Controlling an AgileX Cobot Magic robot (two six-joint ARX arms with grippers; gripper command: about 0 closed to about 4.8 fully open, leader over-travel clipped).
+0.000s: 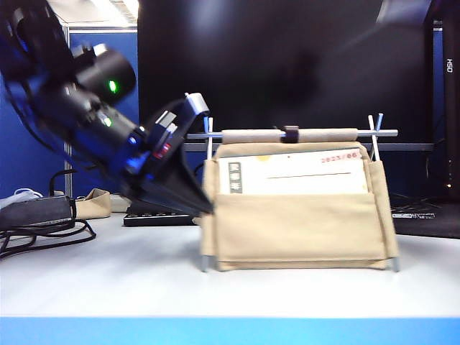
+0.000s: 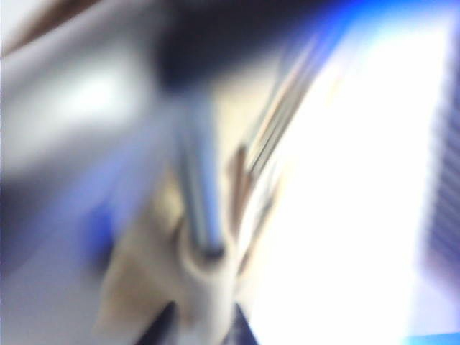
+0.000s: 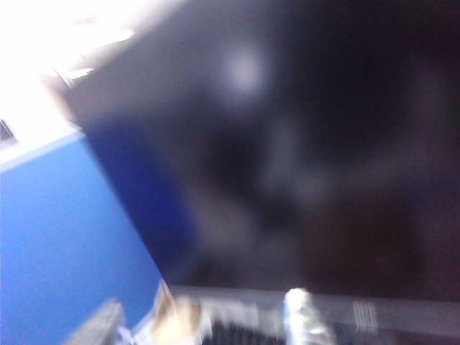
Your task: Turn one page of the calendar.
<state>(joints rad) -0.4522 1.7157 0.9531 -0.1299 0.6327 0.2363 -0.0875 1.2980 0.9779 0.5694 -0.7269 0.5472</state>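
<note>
Though both wrist views are badly blurred, the left wrist view shows a silver rod close up. Seen from outside, the left gripper touches the calendar's left edge; its opening cannot be told. The front card reads 2023/06. The right gripper is out of sight, facing the dark monitor.

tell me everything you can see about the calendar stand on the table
The calendar is a beige canvas pouch hung on thin silver rods, standing upright on the white table before a black monitor. A rolled top bar carries a small dark strap. A white card printed 2023/06 shows above the pocket. The left gripper meets its left edge.
</note>
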